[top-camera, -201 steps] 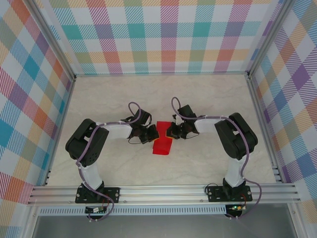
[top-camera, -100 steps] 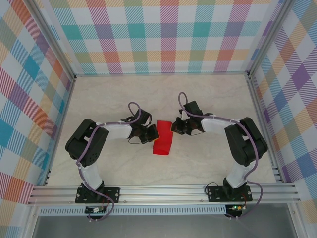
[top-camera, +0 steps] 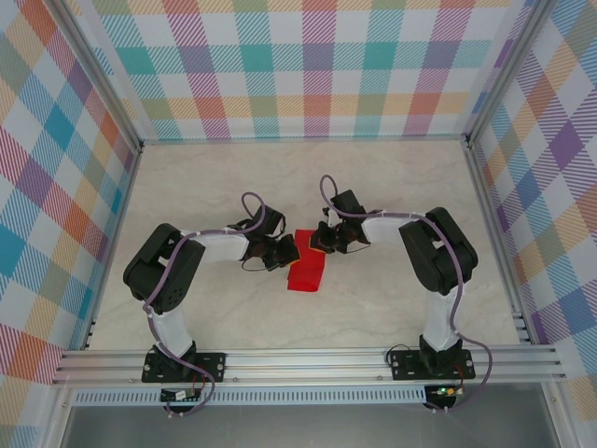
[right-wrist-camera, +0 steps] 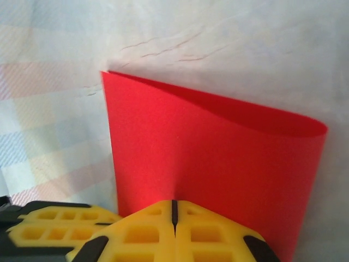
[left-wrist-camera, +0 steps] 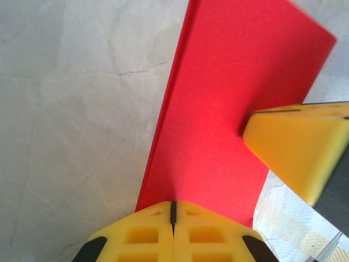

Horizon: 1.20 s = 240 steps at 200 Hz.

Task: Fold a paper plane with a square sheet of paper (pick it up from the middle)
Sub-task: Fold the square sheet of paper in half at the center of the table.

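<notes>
The square sheet of paper point(top-camera: 306, 269) is bright red and bent over into a loose fold near the middle of the table, between my two grippers. My left gripper point(top-camera: 291, 252) is shut on its left edge; in the left wrist view the paper point(left-wrist-camera: 218, 109) runs up and away from the closed fingertips point(left-wrist-camera: 173, 204). My right gripper point(top-camera: 318, 245) is shut on the opposite edge, and the right wrist view shows the paper point(right-wrist-camera: 218, 158) curling over at its far end beyond the tips point(right-wrist-camera: 174, 203). No paper plane shape is in view.
The pale marbled table point(top-camera: 392, 187) is walled by plaid panels point(top-camera: 308, 65) at the back and both sides. An aluminium rail point(top-camera: 308, 364) carries the arm bases along the near edge. One right finger point(left-wrist-camera: 294, 147) crosses the left wrist view.
The right arm swung outward to the right, then came back in, and its gripper now sits closer to the paper's upper part. The red paper has hardly moved. The left arm stays still.
</notes>
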Each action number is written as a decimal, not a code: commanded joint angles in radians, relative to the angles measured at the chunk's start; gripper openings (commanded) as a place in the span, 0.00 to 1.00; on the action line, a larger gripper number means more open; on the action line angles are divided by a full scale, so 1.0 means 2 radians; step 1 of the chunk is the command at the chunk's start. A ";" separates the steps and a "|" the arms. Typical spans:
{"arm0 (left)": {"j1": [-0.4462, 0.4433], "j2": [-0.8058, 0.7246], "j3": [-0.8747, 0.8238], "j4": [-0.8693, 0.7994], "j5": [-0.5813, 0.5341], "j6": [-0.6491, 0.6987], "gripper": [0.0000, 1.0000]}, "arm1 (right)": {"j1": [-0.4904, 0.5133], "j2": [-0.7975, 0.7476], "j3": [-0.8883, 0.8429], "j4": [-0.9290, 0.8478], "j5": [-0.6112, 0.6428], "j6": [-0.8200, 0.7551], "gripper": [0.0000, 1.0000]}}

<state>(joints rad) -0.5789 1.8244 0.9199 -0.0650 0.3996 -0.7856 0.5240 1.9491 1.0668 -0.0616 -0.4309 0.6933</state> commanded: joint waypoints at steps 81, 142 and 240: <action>-0.008 0.056 -0.043 -0.097 -0.061 0.004 0.00 | -0.068 -0.016 -0.018 0.013 0.061 -0.006 0.00; -0.008 0.057 -0.038 -0.097 -0.060 0.003 0.00 | -0.030 -0.087 -0.039 0.027 0.024 0.011 0.00; -0.009 0.056 -0.045 -0.098 -0.066 0.002 0.00 | -0.033 0.005 -0.003 0.039 0.007 0.015 0.00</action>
<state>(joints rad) -0.5789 1.8240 0.9127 -0.0563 0.3996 -0.7856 0.4774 1.9308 1.0241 0.0063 -0.4137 0.7219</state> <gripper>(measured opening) 0.044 0.045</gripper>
